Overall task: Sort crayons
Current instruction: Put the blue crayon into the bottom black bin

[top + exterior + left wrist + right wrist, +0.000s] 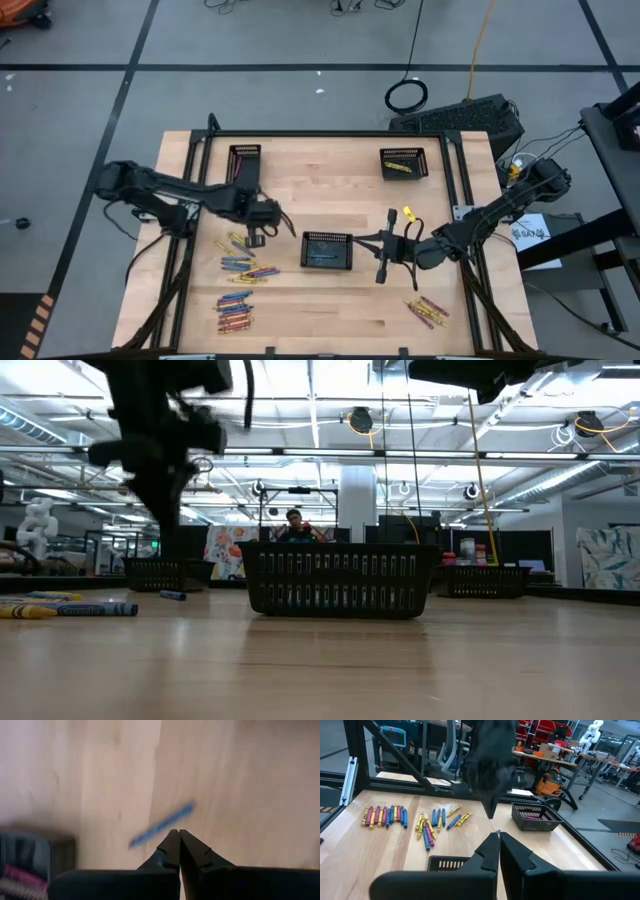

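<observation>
Loose crayons lie on the wooden table in a heap [243, 266], a row [234, 312] near the front edge, and a small pile [427, 310] at the near right. My left gripper [179, 834] is shut and empty, above the table just beyond the heap [255, 236]. A single blue crayon [162, 825] lies flat on the wood past its tips, and it also shows in the low view [172, 595]. My right gripper [499, 836] is shut and empty. It hovers just right of the centre tray [327, 250].
Three black mesh trays stand on the table: far left [243, 160] with pink crayons, far right [403, 162] with yellow ones, and centre with a blue one. A small yellow object [407, 213] is on my right gripper's cable. A person [294, 525] is in the room behind.
</observation>
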Available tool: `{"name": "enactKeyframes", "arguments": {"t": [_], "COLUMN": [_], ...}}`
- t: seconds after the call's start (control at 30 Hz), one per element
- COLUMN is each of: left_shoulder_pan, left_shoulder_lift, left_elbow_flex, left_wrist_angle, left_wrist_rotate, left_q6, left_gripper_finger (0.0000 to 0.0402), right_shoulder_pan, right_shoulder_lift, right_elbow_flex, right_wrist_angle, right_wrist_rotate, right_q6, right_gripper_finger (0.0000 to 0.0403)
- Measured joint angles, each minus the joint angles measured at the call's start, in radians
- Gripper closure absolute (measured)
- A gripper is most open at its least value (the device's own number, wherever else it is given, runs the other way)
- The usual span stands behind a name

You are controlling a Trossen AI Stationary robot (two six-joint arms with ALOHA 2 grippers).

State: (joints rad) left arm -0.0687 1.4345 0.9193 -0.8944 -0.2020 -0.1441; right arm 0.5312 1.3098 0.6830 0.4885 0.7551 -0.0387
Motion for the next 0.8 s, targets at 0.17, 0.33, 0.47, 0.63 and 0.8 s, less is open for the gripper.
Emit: {"name": "enactKeyframes", "arguments": {"t": [0.17,0.33,0.47,0.63,0.8], "left_shoulder_pan": [0.039,0.039,0.042,0.041,0.045], "left_shoulder_lift": [0.103,0.141,0.18,0.242,0.296], "left_elbow_flex": [0.027,0.041,0.041,0.041,0.041], "left_wrist_angle": [-0.03,0.034,0.055,0.072,0.106], "left_wrist_rotate": [0.024,0.019,0.025,-0.017,-0.058], "left_q6": [0.181,0.316,0.438,0.581,0.647], "left_gripper_finger": [0.0385,0.0323,0.0275,0.0267,0.0298], "right_shoulder_pan": [0.0,0.0,0.0,0.0,0.0], "right_shoulder_lift": [0.0,0.0,0.0,0.0,0.0], "right_elbow_flex": [0.0,0.0,0.0,0.0,0.0], "right_wrist_angle": [-0.018,-0.037,-0.038,-0.058,-0.084], "right_wrist_rotate": [0.0,0.0,0.0,-0.001,-0.001], "right_q6": [0.0,0.001,0.001,0.036,0.061], "right_gripper_finger": [0.0403,0.0403,0.0403,0.0403,0.0403]}}
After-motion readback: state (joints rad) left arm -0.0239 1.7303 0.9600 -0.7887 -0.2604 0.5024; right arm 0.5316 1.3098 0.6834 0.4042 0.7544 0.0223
